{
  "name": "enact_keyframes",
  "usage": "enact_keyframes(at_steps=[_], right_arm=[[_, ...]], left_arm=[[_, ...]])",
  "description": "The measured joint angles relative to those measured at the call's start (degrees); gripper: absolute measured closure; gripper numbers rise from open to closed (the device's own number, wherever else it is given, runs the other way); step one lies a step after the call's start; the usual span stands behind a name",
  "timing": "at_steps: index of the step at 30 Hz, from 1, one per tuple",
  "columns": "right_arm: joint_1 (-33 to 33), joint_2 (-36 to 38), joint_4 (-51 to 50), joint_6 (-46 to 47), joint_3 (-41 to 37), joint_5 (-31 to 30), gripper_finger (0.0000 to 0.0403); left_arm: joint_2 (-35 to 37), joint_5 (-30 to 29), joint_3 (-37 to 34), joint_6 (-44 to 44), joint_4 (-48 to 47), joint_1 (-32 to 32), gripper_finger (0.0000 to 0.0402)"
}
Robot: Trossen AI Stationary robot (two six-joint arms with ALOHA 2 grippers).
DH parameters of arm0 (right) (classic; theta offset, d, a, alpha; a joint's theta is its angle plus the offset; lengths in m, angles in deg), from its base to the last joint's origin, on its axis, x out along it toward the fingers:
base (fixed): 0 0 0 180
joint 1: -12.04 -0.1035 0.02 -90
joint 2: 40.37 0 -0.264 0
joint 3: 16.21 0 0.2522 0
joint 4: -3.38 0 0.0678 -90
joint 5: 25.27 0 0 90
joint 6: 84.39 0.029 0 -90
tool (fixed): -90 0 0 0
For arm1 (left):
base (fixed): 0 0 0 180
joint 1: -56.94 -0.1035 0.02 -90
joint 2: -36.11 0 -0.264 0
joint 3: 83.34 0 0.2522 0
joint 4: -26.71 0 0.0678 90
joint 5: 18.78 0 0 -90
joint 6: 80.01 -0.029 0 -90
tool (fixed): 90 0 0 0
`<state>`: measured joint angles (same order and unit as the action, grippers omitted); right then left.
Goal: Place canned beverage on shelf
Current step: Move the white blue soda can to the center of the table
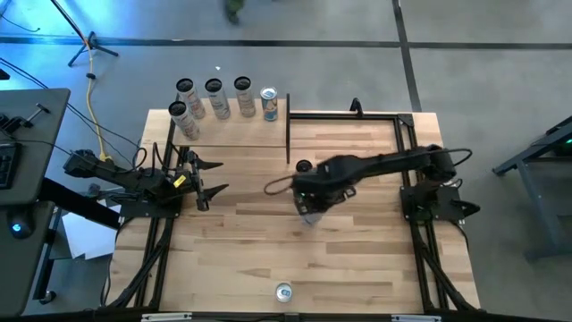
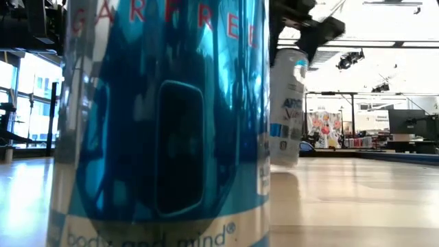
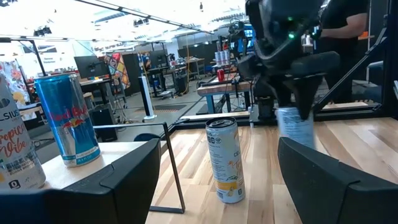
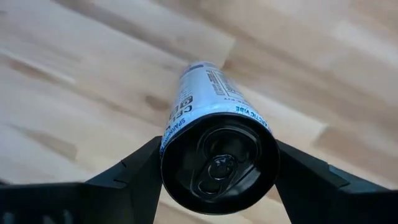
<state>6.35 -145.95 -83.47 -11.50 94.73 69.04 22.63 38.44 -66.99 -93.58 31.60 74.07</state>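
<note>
Overhead straight down, low view blocked by near blue can (image 2: 161, 123), wrists close.

I work in an open lab hall: ceiling lights (image 3: 43, 30), monitor desks (image 3: 93, 68), a tripod (image 1: 85, 45) on concrete floor (image 1: 500, 54).

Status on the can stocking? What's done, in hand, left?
Done: five cans already stand on the shelf. In hand: the right gripper is shut on a white can, lifted off the tabletop mid-table. Left: carry it to the shelf; one can beside the black post and another at the near edge wait. The left gripper idles open.
</note>
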Motion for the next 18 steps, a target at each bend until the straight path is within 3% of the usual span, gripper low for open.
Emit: enact_keyframes(at_steps=[7,12,18], right_arm=[[2.8,-14.0,-16.7,-6.7,24.4,-2.7,0.0153],[3.7,-21.2,-16.2,-9.0,36.7,-2.1,0.0153],[5.5,-23.1,-12.3,-9.9,34.4,1.2,0.0153]], left_arm=[[0.0,0.0,0.0,0.0,0.0,0.0,0.0108],[0.0,0.0,0.0,0.0,0.0,0.0,0.0108],[0.0,0.0,0.0,0.0,0.0,0.0,0.0108]])
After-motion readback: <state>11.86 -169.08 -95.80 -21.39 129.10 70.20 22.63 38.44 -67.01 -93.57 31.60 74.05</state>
